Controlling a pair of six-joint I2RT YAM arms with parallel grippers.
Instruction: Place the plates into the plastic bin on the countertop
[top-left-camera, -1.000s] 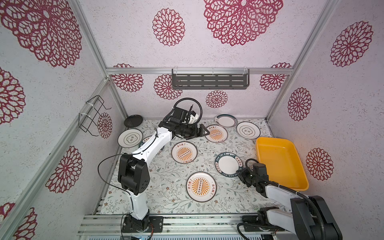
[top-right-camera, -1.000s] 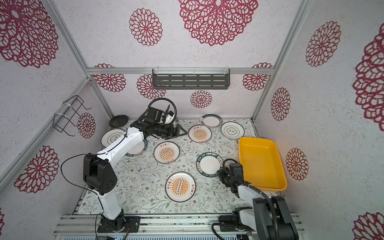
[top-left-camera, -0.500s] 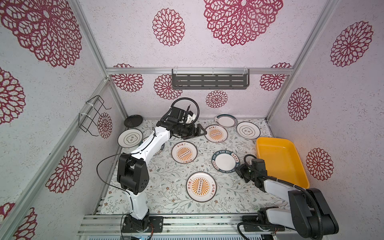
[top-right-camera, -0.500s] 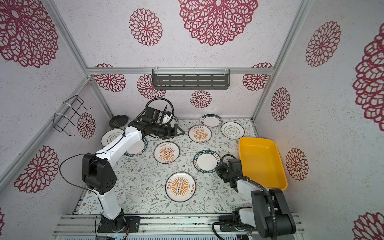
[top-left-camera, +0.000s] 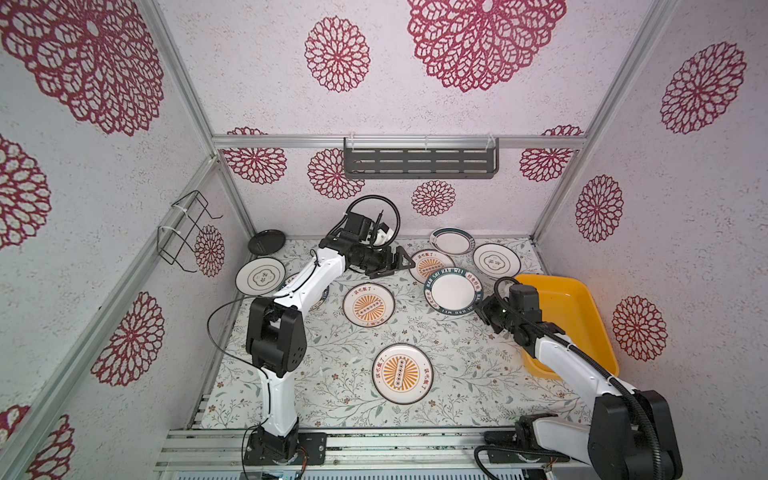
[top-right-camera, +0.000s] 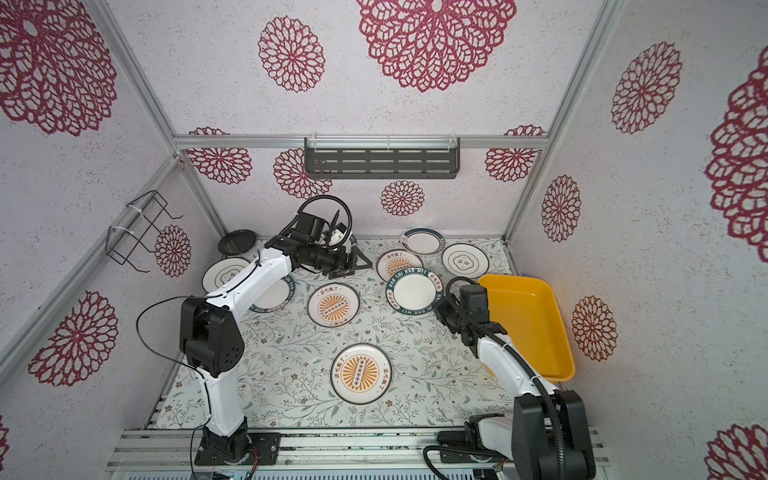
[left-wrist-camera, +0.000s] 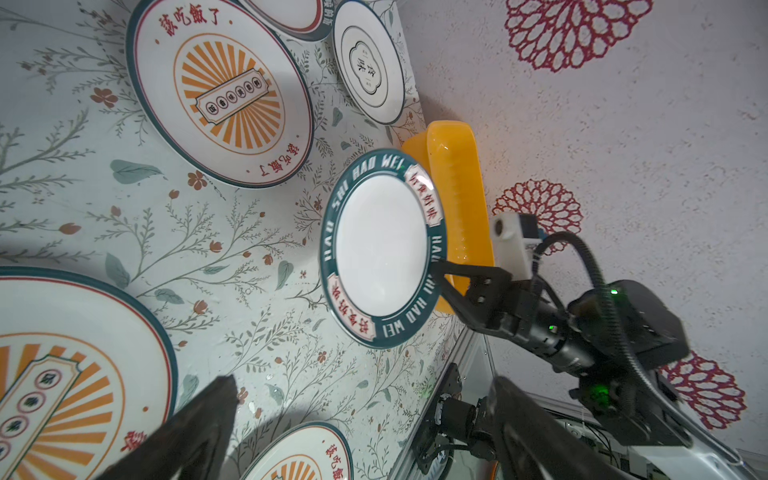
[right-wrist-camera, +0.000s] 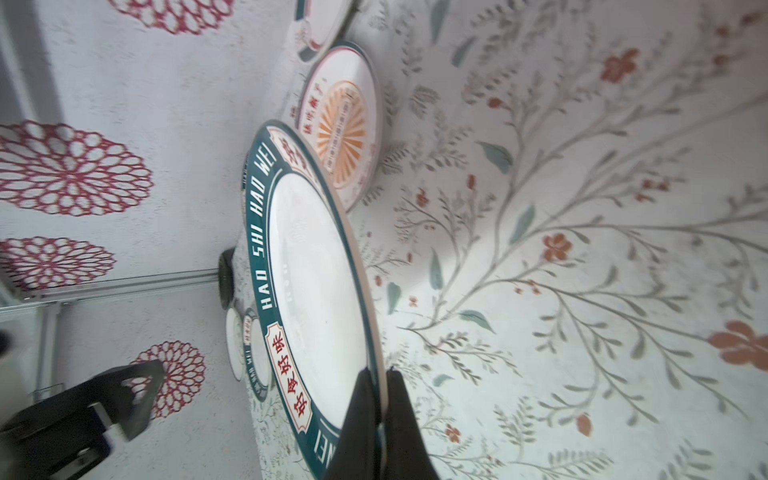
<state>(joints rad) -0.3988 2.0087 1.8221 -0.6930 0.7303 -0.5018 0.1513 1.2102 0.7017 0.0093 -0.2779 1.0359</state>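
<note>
Found the countertop (top-left-camera: 332, 374) strewn with plates, with none yet in the bin (top-left-camera: 582, 316), set at the right edge and empty where visible. Saw the left gripper (top-left-camera: 395, 262) poised over the back of the countertop, jaws wide apart, holding nothing. Saw the right gripper (top-left-camera: 482, 306) pinched tight on the rim of the teal plate (top-left-camera: 453, 291), raised clear of the countertop, tilted, just beside the bin's wall. Judged the hold thin: a pinch at one edge only, with the whole disc hanging out beyond it. Could slip or swing down under a quick turn. Could clip the bin wall if carried across too low. Could knock the sunburst plate (top-left-camera: 430, 266) just behind if dipped.
</note>
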